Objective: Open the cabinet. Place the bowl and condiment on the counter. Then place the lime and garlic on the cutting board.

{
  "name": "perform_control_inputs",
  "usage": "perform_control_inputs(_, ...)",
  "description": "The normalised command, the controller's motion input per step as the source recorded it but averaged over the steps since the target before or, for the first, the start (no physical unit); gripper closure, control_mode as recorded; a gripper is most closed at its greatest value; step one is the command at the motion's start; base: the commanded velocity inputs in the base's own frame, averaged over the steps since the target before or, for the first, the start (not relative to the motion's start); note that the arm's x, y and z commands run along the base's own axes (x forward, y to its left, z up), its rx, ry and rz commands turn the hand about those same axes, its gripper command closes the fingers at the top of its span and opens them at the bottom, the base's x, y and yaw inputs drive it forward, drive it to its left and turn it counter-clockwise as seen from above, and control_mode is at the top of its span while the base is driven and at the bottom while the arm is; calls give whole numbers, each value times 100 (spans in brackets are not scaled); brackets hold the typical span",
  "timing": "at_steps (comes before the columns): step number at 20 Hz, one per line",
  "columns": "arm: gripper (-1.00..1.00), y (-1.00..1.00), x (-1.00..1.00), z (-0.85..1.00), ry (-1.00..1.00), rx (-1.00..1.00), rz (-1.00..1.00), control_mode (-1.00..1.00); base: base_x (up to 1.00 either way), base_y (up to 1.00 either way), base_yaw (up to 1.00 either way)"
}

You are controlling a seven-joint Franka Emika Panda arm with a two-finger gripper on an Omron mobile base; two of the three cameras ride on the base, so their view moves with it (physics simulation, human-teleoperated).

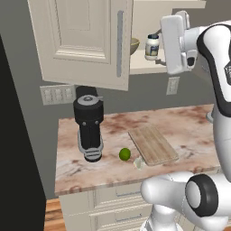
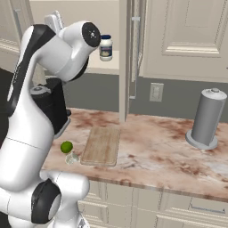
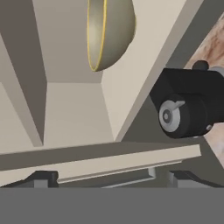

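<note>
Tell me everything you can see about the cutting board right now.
The cutting board is a flat, rectangular, light-brown wooden slab with visible grain. It lies flat on the marble counter, angled to the counter's edge, with nothing on top of it. The garlic sits just off its near corner, the lime beside that. Nothing grips it.

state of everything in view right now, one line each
cabinet: left door swung open
bowl: on the cabinet shelf, not yet taken out
condiment: upright on the cabinet shelf, lid on
lime: on the counter, off the cutting board
garlic: on the counter by the board's corner
claw: open, empty, pointed into the cabinet
</note>
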Motion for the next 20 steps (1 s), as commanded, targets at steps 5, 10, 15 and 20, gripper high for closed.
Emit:
perform_control_inputs(5,-100,0,0,0,0,0,0,-100,0,0,0)
perform_control_inputs(10,-100,0,0,0,0,0,0,-100,0,0,0)
perform_control_inputs(15,-100,15,0,0,0,0,1,-100,0,0,0)
perform_control_inputs(20,-100,31,3,0,2,0,5,-100,0,0,0)
